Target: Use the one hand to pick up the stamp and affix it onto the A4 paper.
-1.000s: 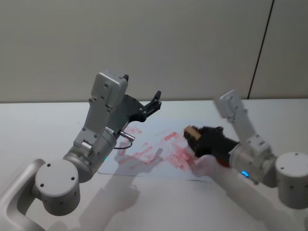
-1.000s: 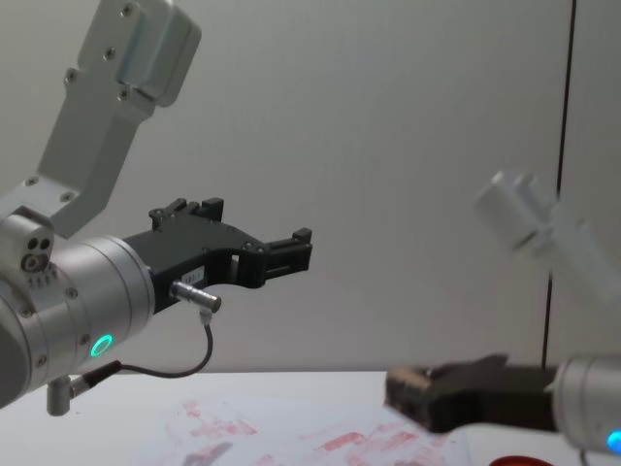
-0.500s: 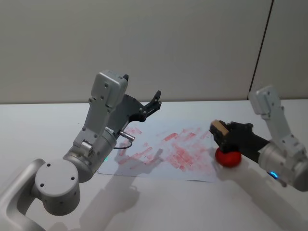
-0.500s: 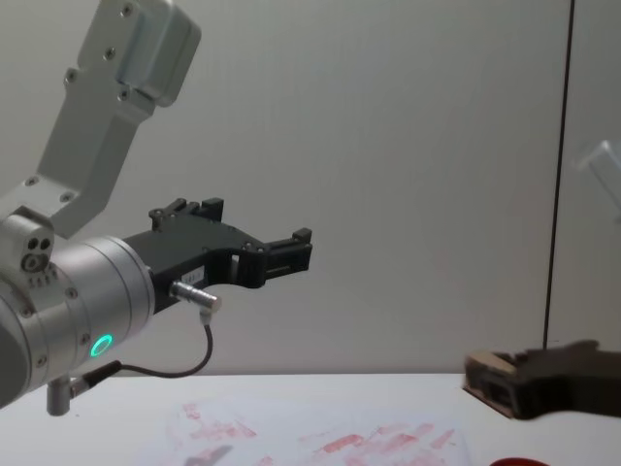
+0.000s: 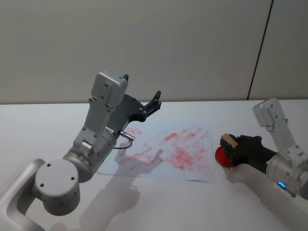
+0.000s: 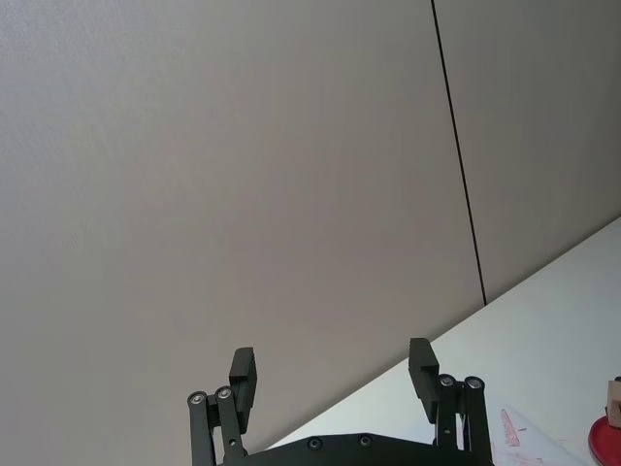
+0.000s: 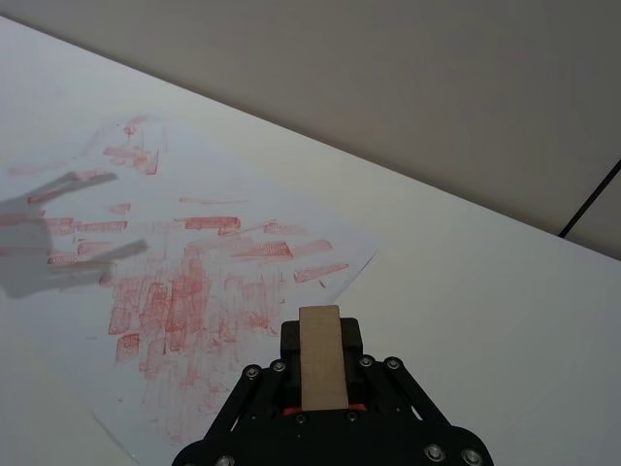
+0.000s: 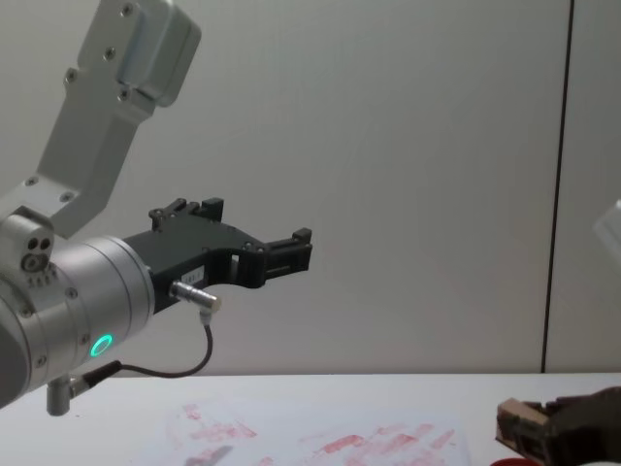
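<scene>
White tabletop [image 5: 43, 125] under a plain grey wall [image 5: 144, 43], one dark seam running down the wall at 1 o'clock.

Nearest the robot in the head view, the right gripper [image 5: 230, 145] comes in from 4 o'clock, clamped on the stamp [image 5: 228, 142]. The tan block's end sticks out past the fingers. It sits over the red pad [image 5: 220, 155], just off the paper's right edge. Whether the stamp touches the pad cannot be told from here. The likely reason for this spot is setting the stamp back down: the stamp faces the pad, not the sheet. In the right wrist view the stamp [image 7: 321, 357] shows pinched between both black fingers, a red sliver beneath it, and the paper [image 7: 184, 272] spreads out beyond. The grip is on the block's sides, which leaves the printing face free.

Mid-table lies the paper [image 5: 163, 151], flat and covered with smeared red rectangular prints, densest toward its right half. There is some bare room at its near left corner.

Farther back at 10 o'clock, the left gripper [image 5: 155, 101] hangs raised above the sheet's far left part, fingers spread, holding nothing. It is parked high, probably to keep clear of the working arm. The left wrist view shows both fingers [image 6: 243, 369] apart against the wall.

Judged step: lower the stamp onto the pad and let it go.
</scene>
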### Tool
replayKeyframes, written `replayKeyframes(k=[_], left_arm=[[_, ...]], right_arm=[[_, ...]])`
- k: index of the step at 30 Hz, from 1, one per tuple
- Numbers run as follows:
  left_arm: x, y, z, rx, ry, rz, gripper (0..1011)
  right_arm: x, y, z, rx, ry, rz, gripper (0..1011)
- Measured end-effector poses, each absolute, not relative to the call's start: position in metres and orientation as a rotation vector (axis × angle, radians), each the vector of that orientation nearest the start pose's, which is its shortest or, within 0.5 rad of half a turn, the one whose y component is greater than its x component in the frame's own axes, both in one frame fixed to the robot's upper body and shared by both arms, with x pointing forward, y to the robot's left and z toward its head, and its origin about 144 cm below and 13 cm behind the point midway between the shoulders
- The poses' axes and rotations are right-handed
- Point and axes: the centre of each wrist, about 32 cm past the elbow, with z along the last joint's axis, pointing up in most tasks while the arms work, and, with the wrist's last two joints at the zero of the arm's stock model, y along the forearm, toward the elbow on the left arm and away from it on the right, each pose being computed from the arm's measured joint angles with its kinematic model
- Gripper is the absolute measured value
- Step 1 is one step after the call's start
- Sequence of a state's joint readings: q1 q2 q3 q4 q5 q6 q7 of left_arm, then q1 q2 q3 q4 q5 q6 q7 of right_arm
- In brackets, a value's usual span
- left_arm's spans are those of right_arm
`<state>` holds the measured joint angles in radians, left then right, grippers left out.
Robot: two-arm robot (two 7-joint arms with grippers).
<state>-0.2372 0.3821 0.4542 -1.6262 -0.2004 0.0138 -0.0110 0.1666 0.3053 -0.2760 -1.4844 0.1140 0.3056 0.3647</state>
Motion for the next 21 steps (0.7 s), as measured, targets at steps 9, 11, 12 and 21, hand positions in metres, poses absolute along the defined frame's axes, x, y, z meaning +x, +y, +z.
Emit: replayKeyframes(k=[9, 11, 12, 21], left_arm=[[0.492, 0.198, 1.204, 0.061, -0.268, 1.124, 1001], [0.492, 0.198, 1.204, 0.061, -0.268, 1.124, 1002], [0.492, 0.198, 1.204, 0.061, -0.268, 1.124, 1001], [0.492, 0.198, 1.204, 0.061, -0.268, 1.124, 1001]], right_arm=[[0.504, -0.24, 1.146, -0.422, 0.089, -0.984, 220], [0.505, -0.24, 1.145, -0.426, 0.089, -0.983, 220], [0.506, -0.24, 1.144, -0.431, 0.089, -0.982, 220], [0.509, -0.239, 1.139, -0.449, 0.09, -0.976, 408]])
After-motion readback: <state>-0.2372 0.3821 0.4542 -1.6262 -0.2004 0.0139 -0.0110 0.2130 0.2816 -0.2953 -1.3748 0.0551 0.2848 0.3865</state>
